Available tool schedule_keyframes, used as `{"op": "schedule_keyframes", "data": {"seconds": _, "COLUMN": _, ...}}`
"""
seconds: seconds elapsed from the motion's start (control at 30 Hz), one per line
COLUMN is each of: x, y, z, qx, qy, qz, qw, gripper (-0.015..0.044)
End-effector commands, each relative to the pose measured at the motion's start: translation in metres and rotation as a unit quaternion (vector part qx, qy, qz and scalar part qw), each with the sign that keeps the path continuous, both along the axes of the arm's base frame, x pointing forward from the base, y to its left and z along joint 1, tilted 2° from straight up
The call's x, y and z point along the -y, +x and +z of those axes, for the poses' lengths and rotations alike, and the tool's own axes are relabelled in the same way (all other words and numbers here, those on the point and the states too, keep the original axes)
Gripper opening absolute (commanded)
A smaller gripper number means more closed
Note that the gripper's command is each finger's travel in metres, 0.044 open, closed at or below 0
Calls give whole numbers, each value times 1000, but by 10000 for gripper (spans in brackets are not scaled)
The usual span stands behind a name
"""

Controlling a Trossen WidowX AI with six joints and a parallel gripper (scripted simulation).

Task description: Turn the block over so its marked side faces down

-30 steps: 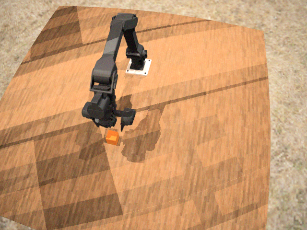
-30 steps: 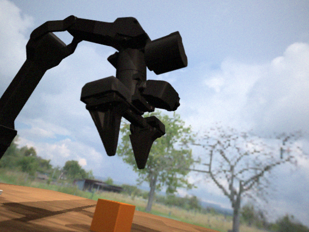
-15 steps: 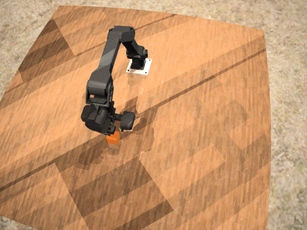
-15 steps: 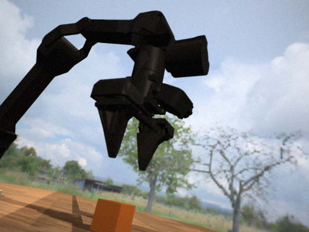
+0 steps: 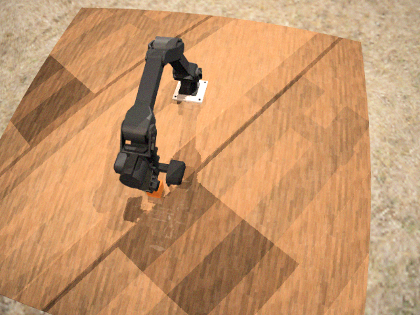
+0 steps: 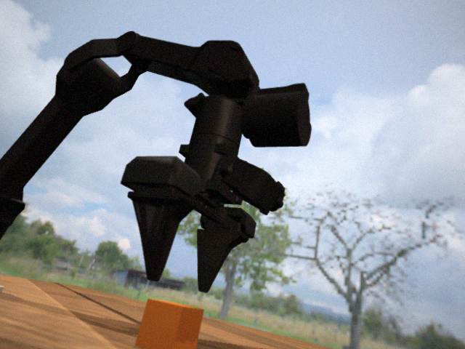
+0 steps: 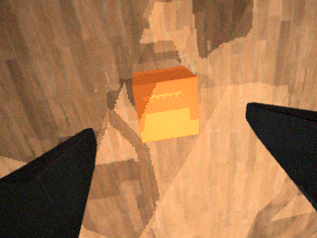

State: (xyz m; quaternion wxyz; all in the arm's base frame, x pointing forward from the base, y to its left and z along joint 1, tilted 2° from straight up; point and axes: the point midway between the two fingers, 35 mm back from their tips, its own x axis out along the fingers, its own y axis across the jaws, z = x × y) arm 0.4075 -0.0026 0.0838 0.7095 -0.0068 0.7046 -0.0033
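An orange block rests on the wooden table. Its upper face, partly in bright light and partly in shade, and one narrow darker side show in the wrist view. No clear mark shows on the visible faces; the underside is hidden. My gripper is open and empty, pointing down. Its fingertips are above the block in the exterior view and stand wide to either side of it in the wrist view. In the top view the arm hides part of the block and the fingertips.
The arm's white base plate is at the back of the table. Shadows of the arm fall across the tabletop around the block. The far table edge shows behind the block in the exterior view. No other objects show on the table.
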Motion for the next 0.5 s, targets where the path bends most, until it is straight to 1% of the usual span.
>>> {"op": "schedule_keyframes", "data": {"seconds": 0.0, "x": 1, "y": 0, "z": -8, "qx": -1, "qy": -2, "qz": 0, "qw": 1000, "gripper": 440}}
{"op": "schedule_keyframes", "data": {"seconds": 0.47, "x": 1, "y": 0, "z": -31, "qx": -1, "qy": -2, "qz": 0, "qw": 1000, "gripper": 440}}
